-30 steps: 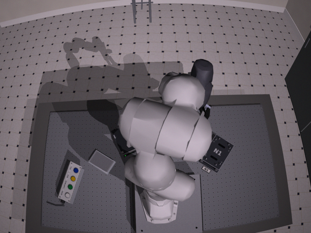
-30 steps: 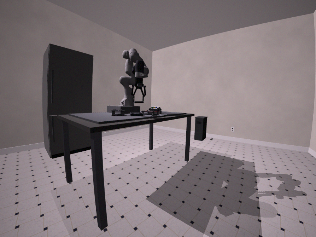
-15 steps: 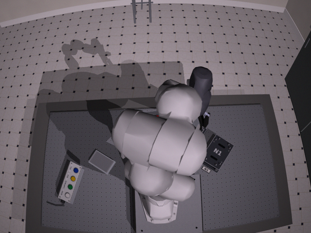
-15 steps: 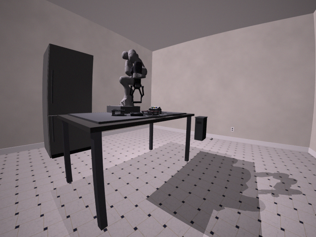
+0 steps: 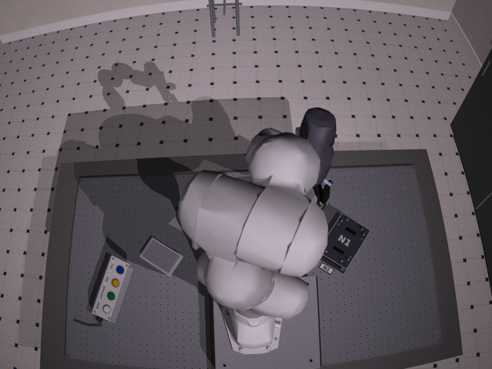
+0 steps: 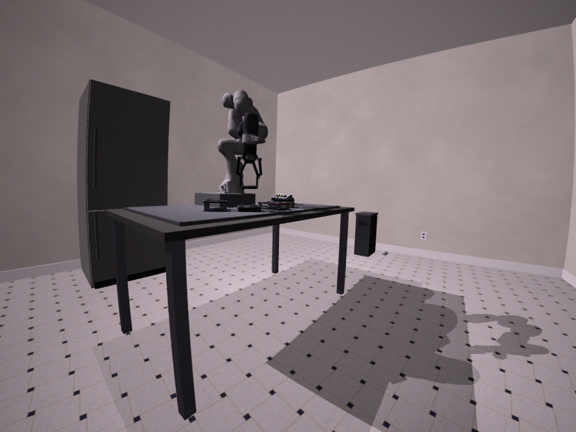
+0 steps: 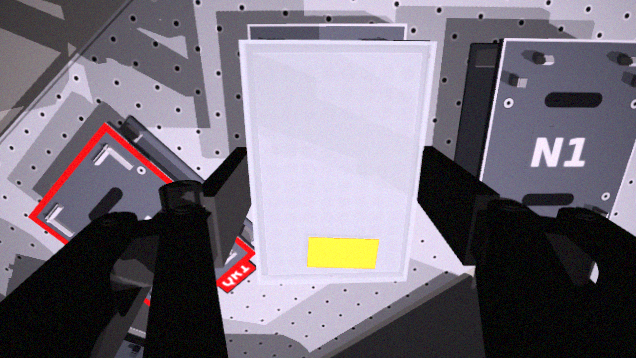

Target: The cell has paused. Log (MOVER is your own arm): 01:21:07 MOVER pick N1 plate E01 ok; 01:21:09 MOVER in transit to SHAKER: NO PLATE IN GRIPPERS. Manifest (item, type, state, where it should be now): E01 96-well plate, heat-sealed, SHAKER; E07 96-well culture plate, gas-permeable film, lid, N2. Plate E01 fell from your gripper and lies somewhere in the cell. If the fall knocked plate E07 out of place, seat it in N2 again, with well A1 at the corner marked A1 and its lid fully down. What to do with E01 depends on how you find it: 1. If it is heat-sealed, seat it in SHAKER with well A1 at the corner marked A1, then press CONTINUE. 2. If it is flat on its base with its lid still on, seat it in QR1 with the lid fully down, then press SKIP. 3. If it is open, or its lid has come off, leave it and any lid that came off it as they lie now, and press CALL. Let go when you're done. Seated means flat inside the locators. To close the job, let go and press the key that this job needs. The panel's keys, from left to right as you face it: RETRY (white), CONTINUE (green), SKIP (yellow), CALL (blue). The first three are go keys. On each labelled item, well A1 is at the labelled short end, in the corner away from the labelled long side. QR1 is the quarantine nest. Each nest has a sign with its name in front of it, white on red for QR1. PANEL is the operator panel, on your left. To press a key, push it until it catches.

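My gripper (image 7: 334, 171) (image 6: 249, 186) is shut on a pale translucent plate (image 7: 335, 150), apparently lidded, with a yellow patch near one short end. It is held level above the table; its identity is not readable. A second plate (image 5: 161, 256), grey with a fine well grid, lies beside the panel (image 5: 113, 289); whether it is sealed or open is unclear. The panel shows white, green, yellow and blue keys. The red-edged QR1 nest (image 7: 127, 172) is left of the held plate in the wrist view. N2's sign and SHAKER are not identifiable.
The N1 nest (image 5: 351, 231) (image 7: 550, 122) stands right of the held plate and bears no plate. Another nest's edge (image 7: 280, 33) shows behind the held plate. The arm covers the middle of the table in the top view. A bent bar (image 5: 87, 323) lies by the panel.
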Robot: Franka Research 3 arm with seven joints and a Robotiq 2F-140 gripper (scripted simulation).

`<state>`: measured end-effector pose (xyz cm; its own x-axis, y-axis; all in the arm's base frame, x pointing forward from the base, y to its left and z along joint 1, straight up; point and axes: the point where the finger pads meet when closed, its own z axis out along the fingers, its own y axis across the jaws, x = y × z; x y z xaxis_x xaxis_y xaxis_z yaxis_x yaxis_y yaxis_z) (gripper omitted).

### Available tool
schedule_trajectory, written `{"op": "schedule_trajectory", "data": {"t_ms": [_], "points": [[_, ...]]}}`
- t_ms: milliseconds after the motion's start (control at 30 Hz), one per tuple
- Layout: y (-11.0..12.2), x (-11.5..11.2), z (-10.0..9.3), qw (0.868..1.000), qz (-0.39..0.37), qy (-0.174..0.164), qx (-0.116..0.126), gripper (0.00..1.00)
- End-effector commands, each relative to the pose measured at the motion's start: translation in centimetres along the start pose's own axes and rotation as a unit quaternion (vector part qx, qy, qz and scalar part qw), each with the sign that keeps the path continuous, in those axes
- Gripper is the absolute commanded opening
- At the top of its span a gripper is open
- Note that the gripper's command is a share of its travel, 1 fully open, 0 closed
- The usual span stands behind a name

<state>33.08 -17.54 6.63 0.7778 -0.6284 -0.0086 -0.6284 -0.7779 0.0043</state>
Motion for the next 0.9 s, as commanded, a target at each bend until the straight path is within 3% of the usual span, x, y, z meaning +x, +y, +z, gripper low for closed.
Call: {"op": "schedule_trajectory", "data": {"t_ms": [0, 867], "points": [[0.0, 0.1, 0.5, 1.0, -0.003, 0.002, 0.001, 0.1], [0.0, 0.1, 5.5, 1.0, -0.003, 0.002, 0.001, 0.1]]}}
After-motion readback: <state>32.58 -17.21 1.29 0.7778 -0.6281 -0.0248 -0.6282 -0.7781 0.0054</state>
